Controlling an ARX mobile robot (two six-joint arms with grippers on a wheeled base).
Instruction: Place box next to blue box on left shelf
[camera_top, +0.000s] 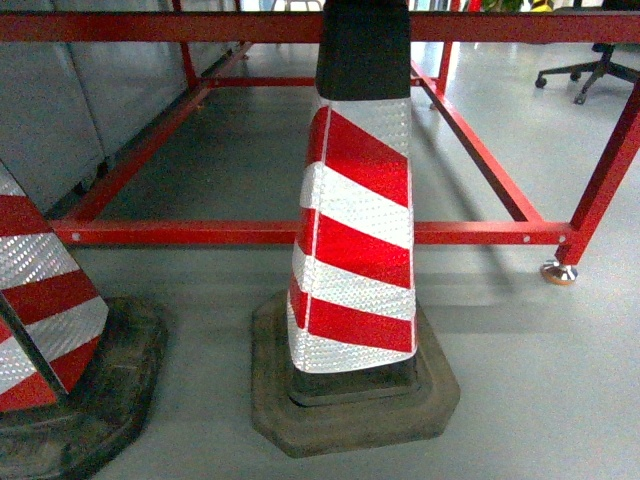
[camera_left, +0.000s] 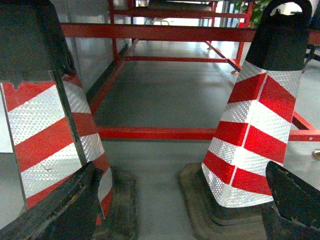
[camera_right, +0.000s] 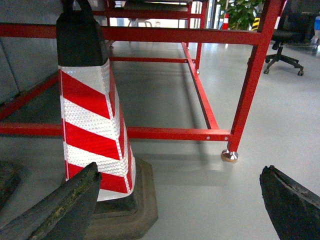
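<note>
Two striped traffic cones are all that is met in front of the robot — neither the box nor the left shelf is shown in any of the three views, so where they lie cannot be told. The nearer cone (camera_top: 355, 215), banded in red and reflective white with a black cap, is stood upright on a dark rubber base (camera_top: 350, 400) on the grey floor (camera_top: 540, 380); a second cone (camera_top: 40, 300) is cut off at the left edge of the head view. They seem to have been set there as barriers before a red metal frame (camera_top: 300, 232), whose low rail runs behind them and whose foot (camera_top: 559, 271) rests on the floor at the right. An office chair (camera_right: 287, 42) and a plant (camera_right: 242, 12) are seen far behind.

The left gripper (camera_left: 185, 210) is held wide, its dark fingers (camera_left: 65, 210) spread to the two lower corners of its wrist view with nothing between them. The right gripper (camera_right: 175, 205) is likewise spread wide and empty. Both are kept low and pointed forward, probably so that the arms are tucked out of the way while the base is driven.

The task is judged to be at its start: the box has yet to be found, and the cones would have to be skirted first.
</note>
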